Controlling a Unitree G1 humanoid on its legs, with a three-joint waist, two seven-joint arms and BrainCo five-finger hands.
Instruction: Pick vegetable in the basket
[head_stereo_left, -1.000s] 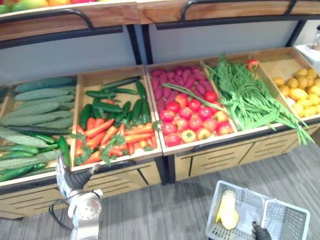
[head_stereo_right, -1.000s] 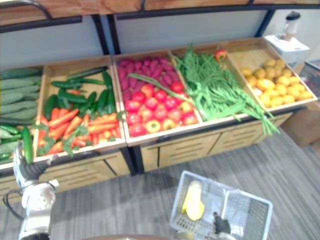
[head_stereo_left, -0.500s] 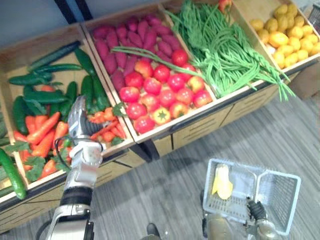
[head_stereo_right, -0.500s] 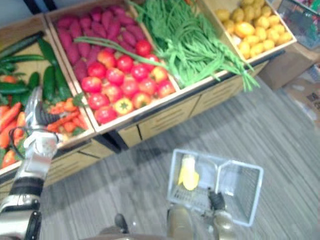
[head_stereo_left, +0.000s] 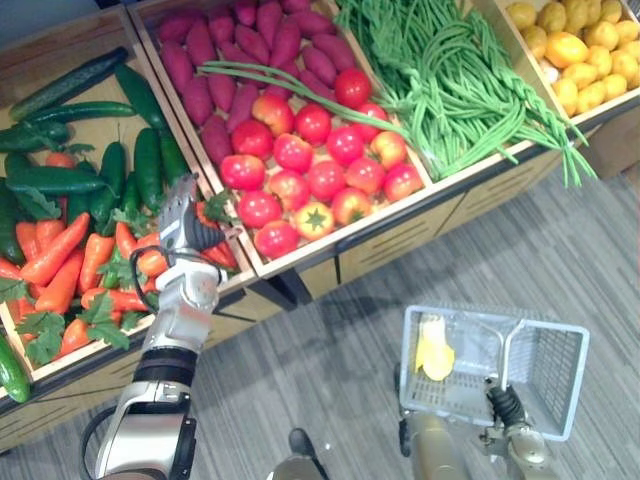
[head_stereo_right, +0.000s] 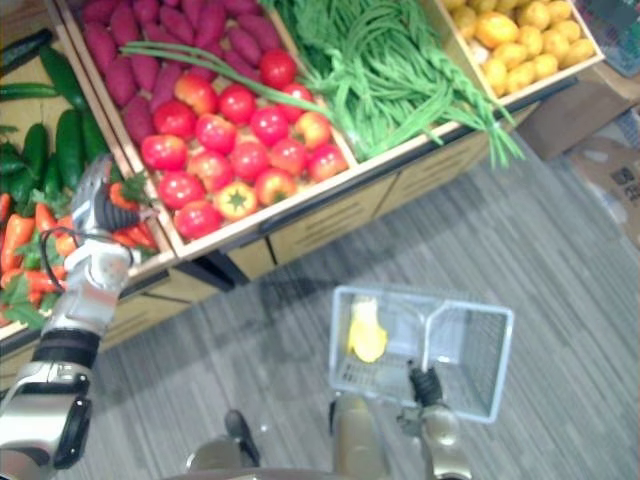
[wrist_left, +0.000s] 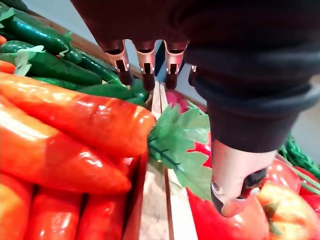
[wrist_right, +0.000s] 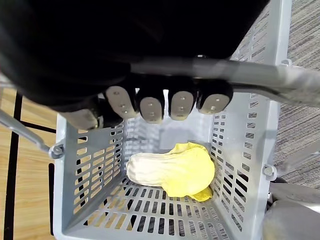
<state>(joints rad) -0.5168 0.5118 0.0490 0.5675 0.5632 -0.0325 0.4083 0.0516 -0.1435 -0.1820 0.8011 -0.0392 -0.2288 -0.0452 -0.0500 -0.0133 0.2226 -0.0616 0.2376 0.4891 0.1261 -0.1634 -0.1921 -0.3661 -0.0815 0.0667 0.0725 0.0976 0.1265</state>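
My left hand (head_stereo_left: 186, 226) hovers open over the right end of the carrot pile (head_stereo_left: 62, 262), fingers straight and pointing toward the cucumbers (head_stereo_left: 62, 180). In the left wrist view its fingertips (wrist_left: 146, 75) hang above a carrot (wrist_left: 80, 120) and leafy tops beside the wooden divider (wrist_left: 159, 205), holding nothing. My right hand (head_stereo_left: 498, 406) is shut on the handle (wrist_right: 260, 77) of a grey plastic basket (head_stereo_left: 545, 372) low over the floor. A yellow-white leafy vegetable (wrist_right: 172, 170) lies in the basket.
The wooden stand holds crates of tomatoes (head_stereo_left: 312, 172), purple-red sweet potatoes (head_stereo_left: 232, 52), long green beans (head_stereo_left: 452, 82) and yellow fruit (head_stereo_left: 582, 48). Grey plank floor (head_stereo_left: 330, 380) lies between the stand and the basket.
The whole view has swung down and closer. My left hand has moved across and slightly down to over the carrots. The right hand still holds the basket.
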